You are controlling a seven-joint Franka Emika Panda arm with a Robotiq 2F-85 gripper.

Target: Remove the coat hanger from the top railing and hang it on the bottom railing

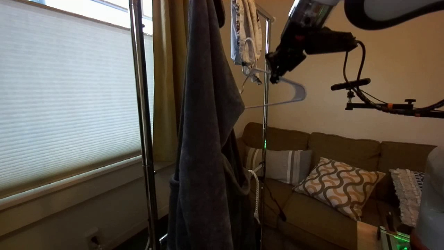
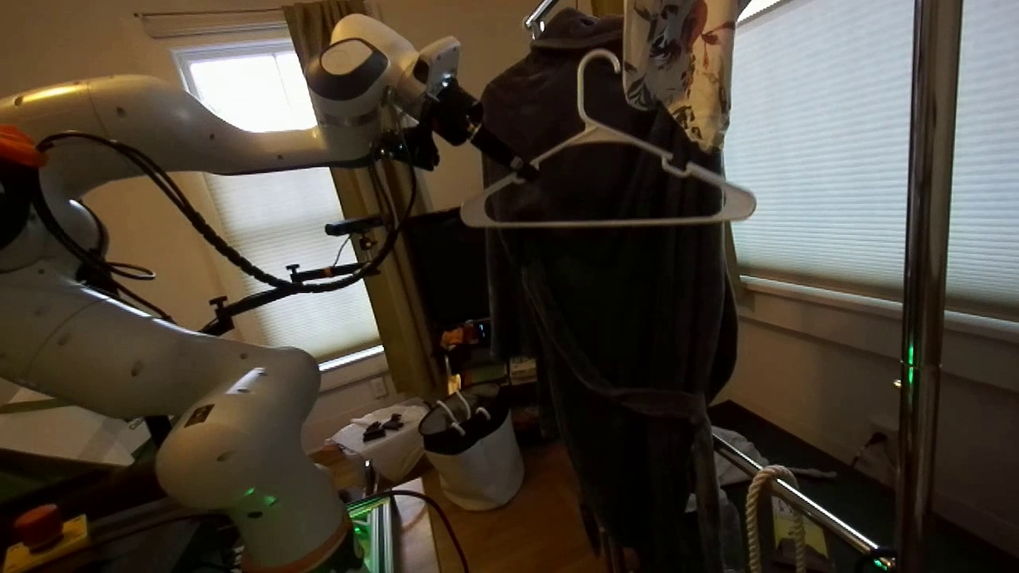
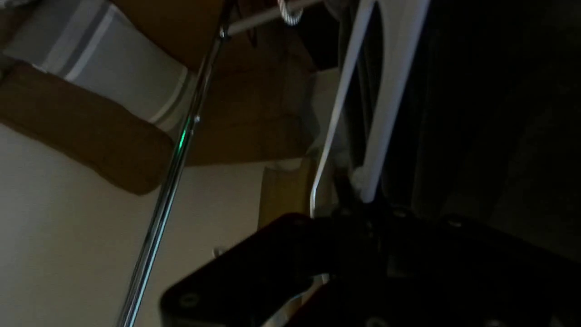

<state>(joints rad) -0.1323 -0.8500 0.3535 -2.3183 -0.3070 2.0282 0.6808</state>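
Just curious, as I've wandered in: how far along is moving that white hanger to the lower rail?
Done: the coat hanger looks off the top railing; its hook sits lower, over no rail.
In hand: the gripper grips one sloping side.
Left: hanging it on the bottom railing, which sits well below.

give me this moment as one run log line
hand: shut on one side of hanger | hook: off top rail, below it | bottom rail: hanger not yet on it
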